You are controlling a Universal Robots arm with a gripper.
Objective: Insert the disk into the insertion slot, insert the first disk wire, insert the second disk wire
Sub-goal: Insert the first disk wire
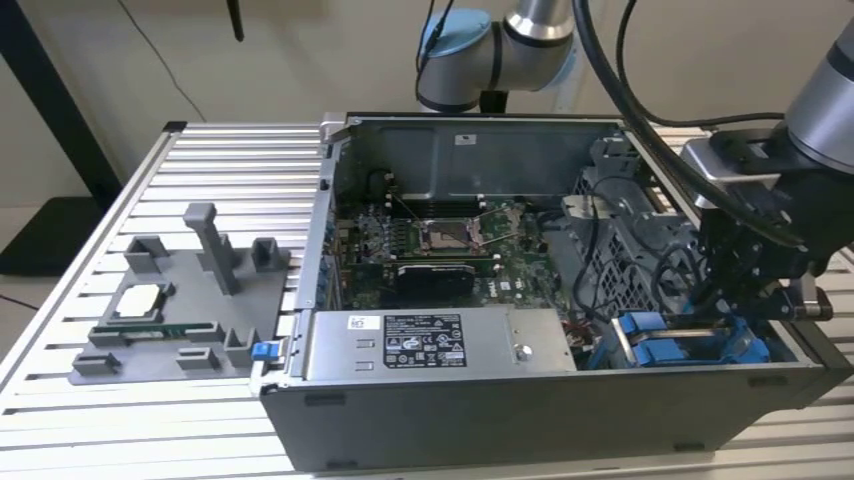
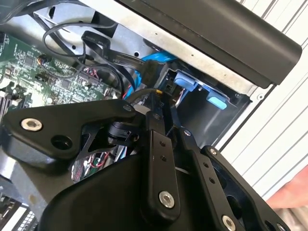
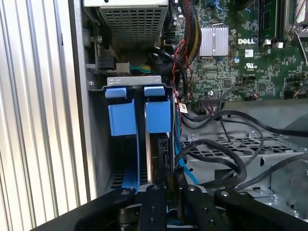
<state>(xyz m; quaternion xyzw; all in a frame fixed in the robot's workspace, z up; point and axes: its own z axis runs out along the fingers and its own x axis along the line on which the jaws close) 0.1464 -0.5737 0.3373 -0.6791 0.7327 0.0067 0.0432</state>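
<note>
**Gripper judged closed on the black plug of the disk wire, just short of the disk.**
The disk, in its blue frame, is found seated in the insertion slot. It lies straight ahead of the fingertips, long axis in line with them. The power supply is noted beyond.

The slot sits in the case's corner, wall close beside, black cables crowding its open side.
</note>
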